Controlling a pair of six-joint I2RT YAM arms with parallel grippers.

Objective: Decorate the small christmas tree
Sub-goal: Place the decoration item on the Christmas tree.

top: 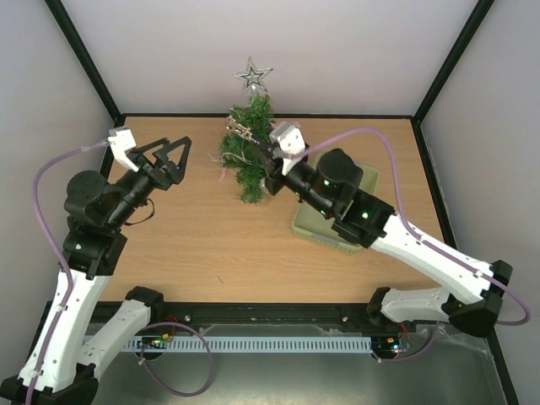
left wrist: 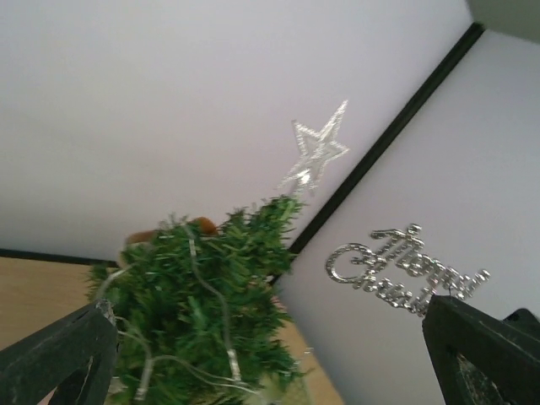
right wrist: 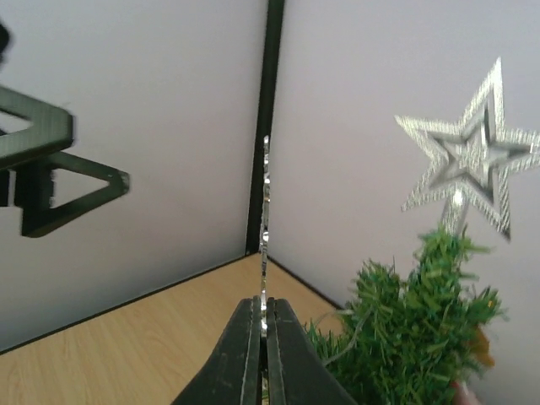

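The small christmas tree (top: 249,156) stands at the back middle of the table with a silver star (top: 252,76) on top and a pale wire string (left wrist: 196,278) running through its branches. My right gripper (top: 260,150) is against the tree's right side, shut on a silver glitter "Merry Christmas" sign (left wrist: 405,270). The right wrist view shows that sign edge-on (right wrist: 265,211), rising from the closed fingertips of the right gripper (right wrist: 263,302), with the tree (right wrist: 413,337) and star (right wrist: 468,160) to the right. My left gripper (top: 181,160) hangs open and empty, left of the tree (left wrist: 202,304).
A pale green basket (top: 367,181) sits on the table under my right arm. The back wall and its black corner posts (top: 447,59) are close behind the tree. Bare wooden table (top: 211,236) lies between the arms.
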